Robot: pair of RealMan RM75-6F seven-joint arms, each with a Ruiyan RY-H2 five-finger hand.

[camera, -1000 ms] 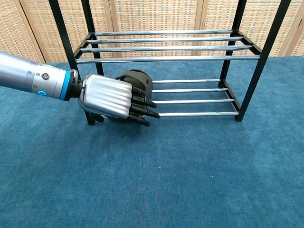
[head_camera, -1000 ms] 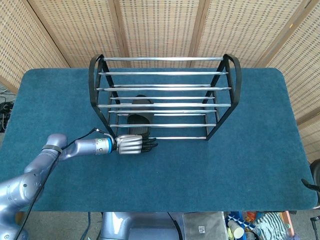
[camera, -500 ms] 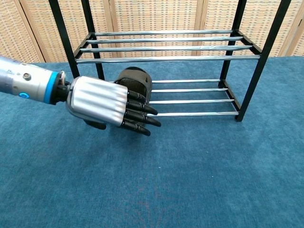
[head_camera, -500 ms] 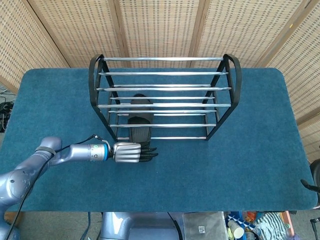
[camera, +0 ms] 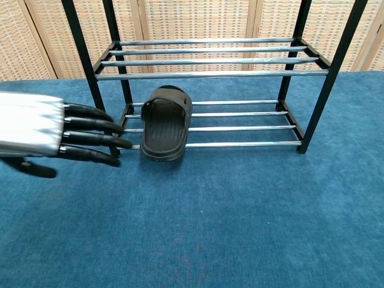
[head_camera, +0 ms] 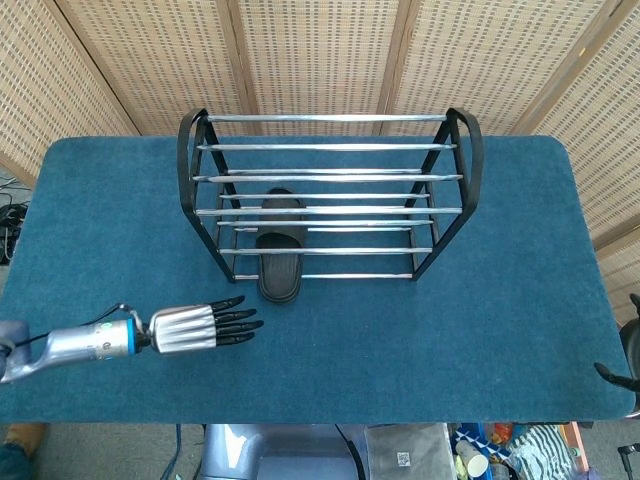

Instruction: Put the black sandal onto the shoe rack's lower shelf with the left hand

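Observation:
The black sandal (head_camera: 280, 262) (camera: 165, 125) lies on the lower shelf of the shoe rack (head_camera: 330, 148) (camera: 252, 144), at its left end, with its heel sticking out over the front rail. My left hand (head_camera: 202, 328) (camera: 55, 138) is open, fingers stretched flat, well clear of the sandal to the front left, holding nothing. The right hand is at the right edge of the head view.
The black-framed rack with chrome rails stands mid-table on the blue cloth (head_camera: 430, 340). Its upper shelf (camera: 210, 60) and the right part of the lower shelf hold nothing. A wicker screen (head_camera: 320, 50) closes off the back.
My left hand has moved away from the sandal and drawn back toward the front left of the table, its fingers still spread. The sandal stays on the lower shelf.

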